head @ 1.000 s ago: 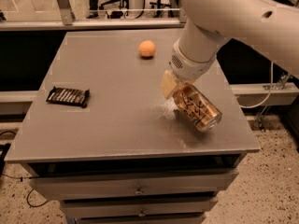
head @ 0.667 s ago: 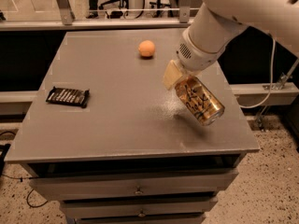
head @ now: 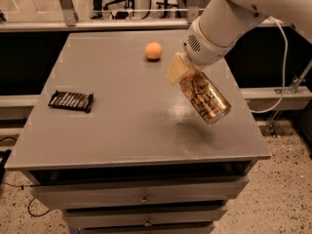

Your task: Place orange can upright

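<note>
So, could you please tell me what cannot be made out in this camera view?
Camera view: the gripper, above the table's right half, has its far finger hidden behind the orange can.
Camera view: the can's upper end is covered by the gripper.
Camera view: the dark packet's print is too small to read.
</note>
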`<state>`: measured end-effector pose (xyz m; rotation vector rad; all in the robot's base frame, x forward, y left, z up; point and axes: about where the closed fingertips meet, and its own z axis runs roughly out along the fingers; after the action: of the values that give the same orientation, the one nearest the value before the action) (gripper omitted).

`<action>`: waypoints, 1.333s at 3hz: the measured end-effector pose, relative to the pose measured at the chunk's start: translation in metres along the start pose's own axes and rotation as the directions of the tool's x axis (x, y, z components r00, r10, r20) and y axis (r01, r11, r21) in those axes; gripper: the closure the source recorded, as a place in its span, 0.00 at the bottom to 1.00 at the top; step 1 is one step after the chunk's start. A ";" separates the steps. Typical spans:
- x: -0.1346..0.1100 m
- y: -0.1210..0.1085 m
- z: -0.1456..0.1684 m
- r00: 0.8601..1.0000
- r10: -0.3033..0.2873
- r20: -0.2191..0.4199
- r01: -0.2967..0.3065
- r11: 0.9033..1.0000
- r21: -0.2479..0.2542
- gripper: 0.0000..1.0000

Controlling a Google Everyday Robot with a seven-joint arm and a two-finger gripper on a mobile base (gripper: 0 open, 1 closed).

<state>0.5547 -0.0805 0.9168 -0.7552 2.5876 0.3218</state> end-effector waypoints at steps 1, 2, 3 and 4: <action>-0.016 0.014 -0.004 0.999 -0.027 0.036 0.027 0.999 -0.017 0.97; -0.026 0.023 -0.007 0.997 -0.041 0.068 0.044 0.998 -0.035 1.00; -0.036 0.032 -0.019 0.983 -0.046 0.175 0.064 0.993 -0.097 1.00; -0.052 0.043 -0.037 0.920 -0.031 0.392 0.114 0.975 -0.191 1.00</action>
<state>0.5583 -0.0333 0.9781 -0.7690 2.1681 0.6609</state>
